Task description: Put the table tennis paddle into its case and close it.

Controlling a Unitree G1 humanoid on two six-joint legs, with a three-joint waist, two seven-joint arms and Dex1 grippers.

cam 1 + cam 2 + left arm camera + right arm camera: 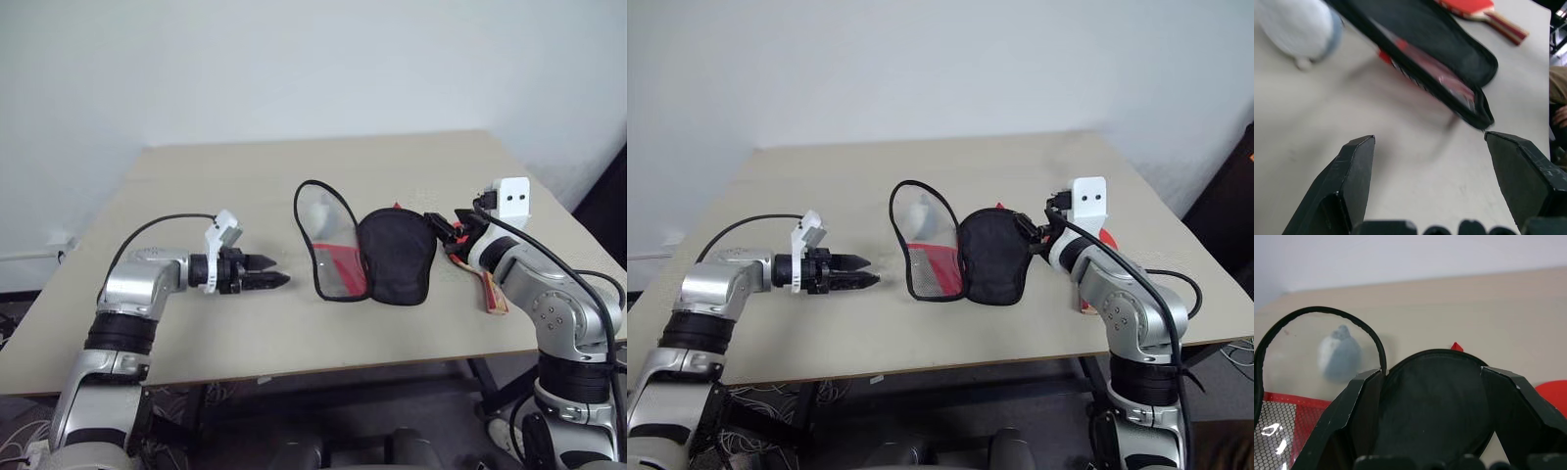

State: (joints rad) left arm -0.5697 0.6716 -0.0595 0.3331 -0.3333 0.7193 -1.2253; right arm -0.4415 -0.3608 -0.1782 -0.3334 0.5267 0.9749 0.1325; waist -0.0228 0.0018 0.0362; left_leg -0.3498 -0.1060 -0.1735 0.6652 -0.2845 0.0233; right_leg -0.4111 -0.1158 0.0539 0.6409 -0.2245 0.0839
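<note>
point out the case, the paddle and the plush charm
case [396, 257], left eye view, on its black side
paddle [1508, 30], left wrist view, on its striped handle
charm [1339, 354], right wrist view, on its grey-blue body seen through the clear flap

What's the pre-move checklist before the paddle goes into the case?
1. Case open: ok, the clear mesh flap is folded out beside the black half.
2. Left gripper free: ok, open, nothing held, short of the case.
3. Right gripper free: ok, open, fingers either side of the black half, no grip seen.
4. Paddle outside the case: ok, it lies on the table beyond the case.
5. Paddle handle reachable: cannot tell, the right arm hides most of it.
6. Plush charm out of the way: cannot tell.
</note>
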